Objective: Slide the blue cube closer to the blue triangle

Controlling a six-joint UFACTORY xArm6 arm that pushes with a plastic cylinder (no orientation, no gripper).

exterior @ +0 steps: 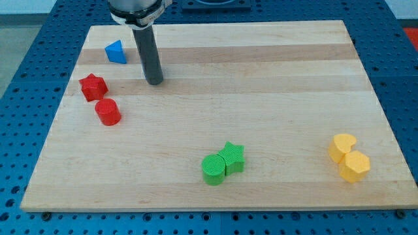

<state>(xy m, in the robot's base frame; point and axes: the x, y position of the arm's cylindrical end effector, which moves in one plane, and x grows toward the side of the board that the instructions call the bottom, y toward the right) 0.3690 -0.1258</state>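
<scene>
Blue cube nowhere to be made out on the board, so its place cannot be told. Small solid blue triangle point(116, 51) lying flat near the top left corner of the pale wooden board point(274, 85), close to the board's top edge. Just to the view's right of it, the straight dark rod coming down from the view's top, with my tip point(154, 82) resting on the wood a little lower than the triangle and clearly apart from it, touching no block. No jaws on this rod, so nothing clenched and nothing grasped. Lower left of my tip, near the board's left edge, a small red star block point(93, 86), and just below and to the right of that a red cylinder block point(108, 111) standing upright, the two close together but whether touching cannot be told. Well apart, toward the bottom middle, a green cylinder block point(213, 169) pressed against a green star block point(232, 156), the star to the upper right of the cylinder. Far over at the bottom right, a yellow heart block point(342, 147) touching a yellow hexagon block point(356, 166), the hexagon lower and further right. Under the board, a blue perforated table surface point(39, 39) showing round all its edges.
</scene>
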